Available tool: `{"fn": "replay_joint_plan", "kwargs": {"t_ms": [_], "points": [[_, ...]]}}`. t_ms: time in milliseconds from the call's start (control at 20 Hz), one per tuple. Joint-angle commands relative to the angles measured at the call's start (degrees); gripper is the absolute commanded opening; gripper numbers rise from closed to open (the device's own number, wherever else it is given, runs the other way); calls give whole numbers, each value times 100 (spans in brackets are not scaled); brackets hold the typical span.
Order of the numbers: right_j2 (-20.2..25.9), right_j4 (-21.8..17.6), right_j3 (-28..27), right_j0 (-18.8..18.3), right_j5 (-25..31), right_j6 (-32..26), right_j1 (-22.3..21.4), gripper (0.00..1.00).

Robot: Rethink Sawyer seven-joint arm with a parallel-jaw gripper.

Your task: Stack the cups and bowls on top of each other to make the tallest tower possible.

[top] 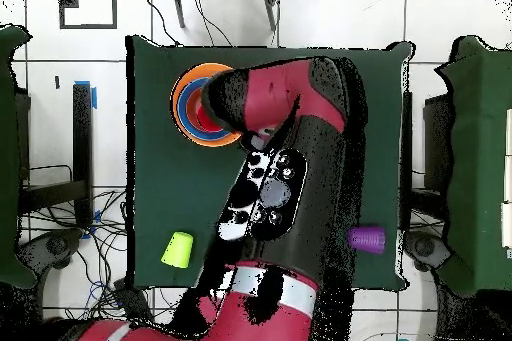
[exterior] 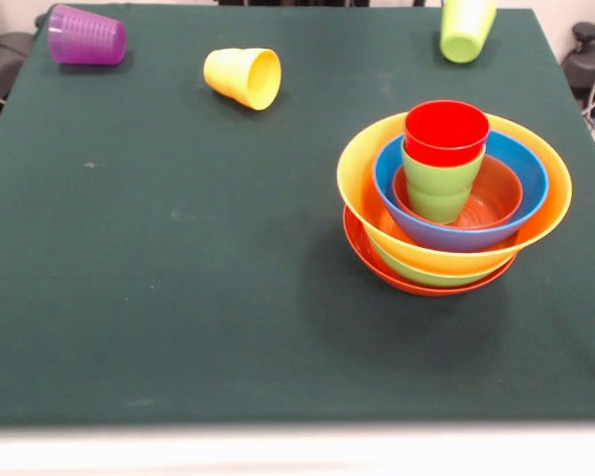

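The tower (exterior: 454,203) stands right of centre in the front view. A wide red-orange bowl (exterior: 377,260) holds a green bowl (exterior: 416,273), a large orange-yellow bowl (exterior: 362,183), a blue bowl (exterior: 521,169) and a small orange bowl (exterior: 498,193). A light green cup (exterior: 438,188) stands in it with a red cup (exterior: 446,129) nested on top. A purple cup (exterior: 86,36) and a yellow cup (exterior: 243,76) lie on their sides at the far left. A second light green cup (exterior: 466,28) lies at the far right. The gripper's end (top: 228,102) shows only in the overhead view, to the right of the tower (top: 190,112).
The dark green table cloth (exterior: 178,278) covers the table. In the overhead view the arm (top: 270,192) stretches across the table and hides the yellow cup. The light green cup (top: 178,248) and the purple cup (top: 367,239) lie near the robot's side.
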Motion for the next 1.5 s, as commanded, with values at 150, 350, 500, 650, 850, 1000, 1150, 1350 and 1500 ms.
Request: {"fn": "replay_joint_plan", "kwargs": {"t_ms": [150, 350, 500, 650, 850, 1000, 1150, 1350, 1500], "points": [[-107, 34, -1933, 157, 1792, 1323, 1159, 100], [-202, 17, -2344, 184, 2098, 1293, 1365, 100], [-176, 40, -2757, 173, 2205, 1145, 1548, 100], [-99, 128, -3214, 106, 2263, 1091, 1867, 100], [-50, 233, -3902, -4, 2428, 1033, 2295, 100], [-83, 279, -4312, -80, 2582, 878, 2503, 100], [-155, 320, -4587, -129, 2639, 848, 2678, 100], [-283, 393, -5023, -199, 2882, 707, 2904, 100], [-415, 458, -5027, -202, 3024, 590, 2890, 100]]}}
